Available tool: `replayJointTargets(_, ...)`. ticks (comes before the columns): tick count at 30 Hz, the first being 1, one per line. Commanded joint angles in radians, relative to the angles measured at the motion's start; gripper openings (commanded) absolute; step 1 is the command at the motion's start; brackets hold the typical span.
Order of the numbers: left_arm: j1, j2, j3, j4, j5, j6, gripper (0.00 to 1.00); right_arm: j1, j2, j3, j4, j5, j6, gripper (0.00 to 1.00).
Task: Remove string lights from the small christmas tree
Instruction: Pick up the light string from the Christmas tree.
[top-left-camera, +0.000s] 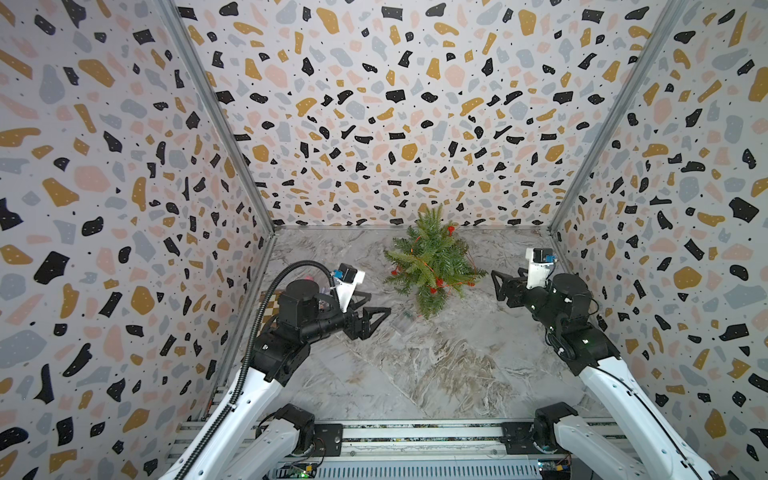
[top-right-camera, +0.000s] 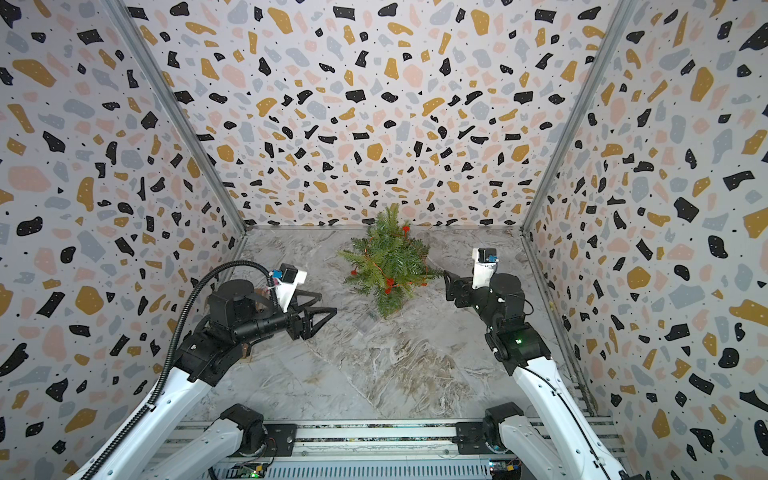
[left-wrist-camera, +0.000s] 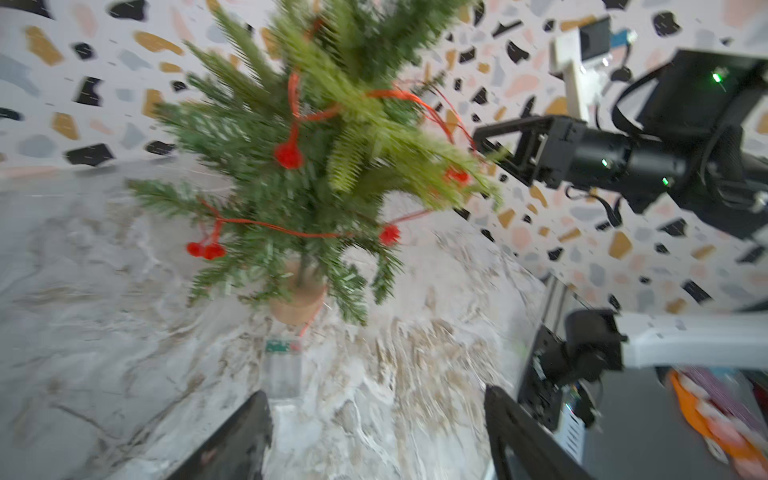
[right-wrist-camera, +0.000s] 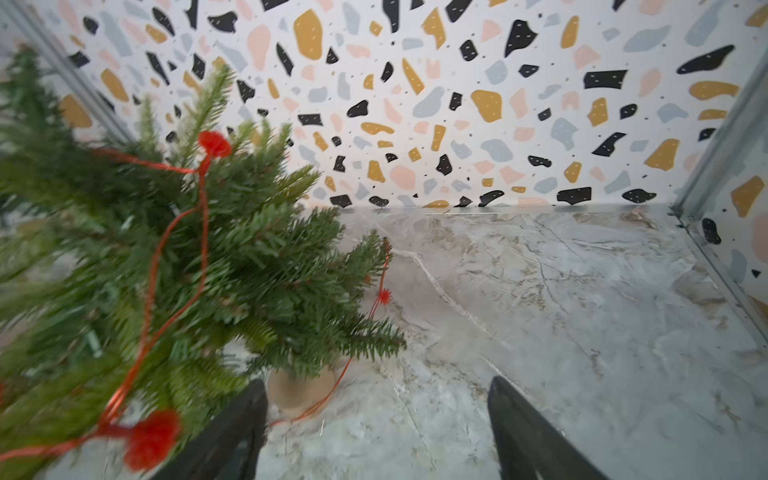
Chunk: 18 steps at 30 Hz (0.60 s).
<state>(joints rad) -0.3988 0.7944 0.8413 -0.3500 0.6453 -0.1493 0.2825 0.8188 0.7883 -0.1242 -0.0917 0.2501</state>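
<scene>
left pincer (top-left-camera: 380, 304): left of centre in both top views, well above the table (top-left-camera: 415, 374). The jaws stand wide apart and hold nothing, and its wrist view shows the clear box and the tree's pot on the marble between them.
right pincer (top-left-camera: 496, 286): right of centre, just beside the outer branch tips; whether it touches them cannot be told. The jaws are parted and empty.
clear box (left-wrist-camera: 283, 370): lies flat on the table just in front of the tree's foot, ahead of the left pincer. It is faint in the top views.
small christmas tree (top-left-camera: 432, 262): stands upright in a tan pot (left-wrist-camera: 297, 307) at mid-frame, toward the back wall and between the two pincers.
string lights (left-wrist-camera: 286, 156): red-orange wire looped loosely round the branches from near the top down to the pot and on to the clear box. Red bulbs hang at several points, and none of it is off the tree yet.
handling, wire: looks thin, limp and light. It will likely snag on needles, so a hard tug could tip the tree.
handling, tree: seems light and top-heavy with springy branches, and probably wants one pincer steadying it.
where to hold: the clear box is rigid and free of foliage, though smooth. Failing that, take a slack loop standing off the branches. The bulbs look fragile and are better not pinched.
</scene>
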Motion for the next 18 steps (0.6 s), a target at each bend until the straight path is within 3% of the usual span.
replayJointTargets(1,-0.006,-0.013,0.047,-0.114,0.160,0.128,0.78,0.003,-0.030,0.084,-0.129,-0.104,-0.071,0.80)
replayJointTargets(10,-0.006,0.037,0.047,0.053,0.193,0.041,0.79,0.128,0.062,0.266,-0.168,-0.403,-0.200,0.68)
replayJointTargets(18,-0.006,0.081,0.066,0.045,0.201,0.063,0.81,0.300,0.207,0.396,-0.229,-0.302,-0.284,0.59)
